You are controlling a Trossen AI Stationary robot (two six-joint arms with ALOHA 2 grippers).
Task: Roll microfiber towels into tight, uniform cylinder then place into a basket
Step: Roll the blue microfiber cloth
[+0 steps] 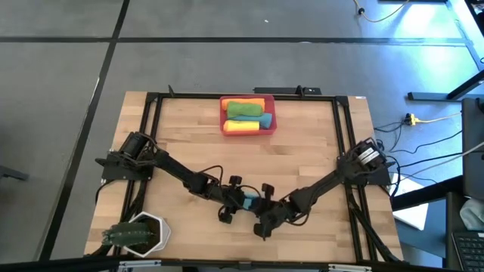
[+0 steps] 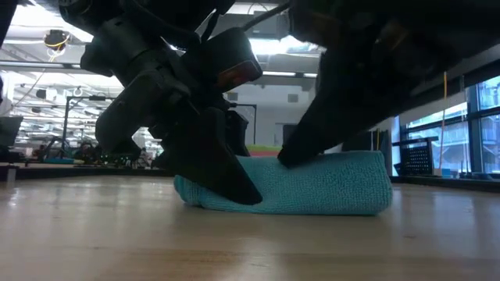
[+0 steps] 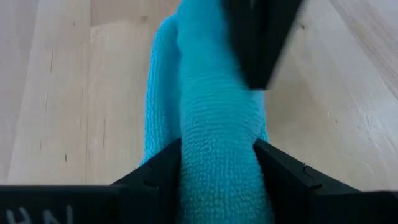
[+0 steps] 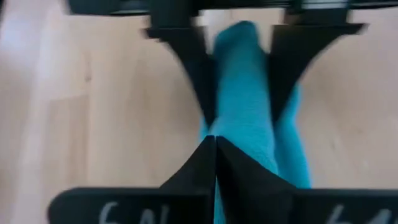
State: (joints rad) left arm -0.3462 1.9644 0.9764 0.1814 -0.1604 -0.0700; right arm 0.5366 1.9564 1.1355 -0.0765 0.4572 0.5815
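The rolling step is nearly finished: the teal-blue towel (image 2: 312,187) is lying as a rolled cylinder on the wooden table (image 2: 94,234). The left gripper (image 3: 217,168) is grasping one end, the roll sitting between its jaws. The right gripper (image 4: 216,146) is over the middle with jaws clenched together, tips touching the cloth. Next comes carrying the roll, still tight, to the red-pink basket (image 1: 224,113), which is already holding rolled towels (image 1: 247,115).

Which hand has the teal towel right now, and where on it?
The left hand clamps the rolled teal towel across one end, a finger on each side. The right hand is shut over the middle, holding nothing visible.
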